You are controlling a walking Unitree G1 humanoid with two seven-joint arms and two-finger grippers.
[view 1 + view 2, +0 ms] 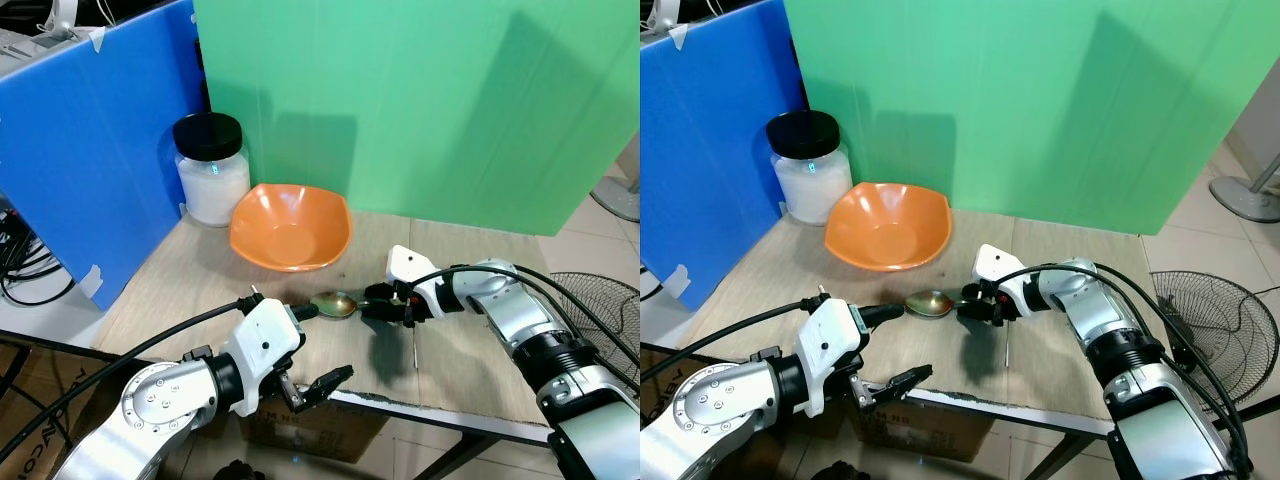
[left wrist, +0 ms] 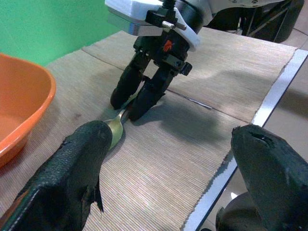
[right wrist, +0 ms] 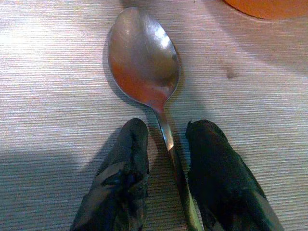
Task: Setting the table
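At the centre of the left eye view, the spoon lies flat on the table just below the orange bowl. The right tool straddles its handle, fingers parted, probably placing it. The left tool hangs released over the table's lower edge, out of the way.

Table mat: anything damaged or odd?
Yes: the woven table mat is frayed along the near table edge. Otherwise the spoon lies flat between the right gripper fingers, with nothing spilled.
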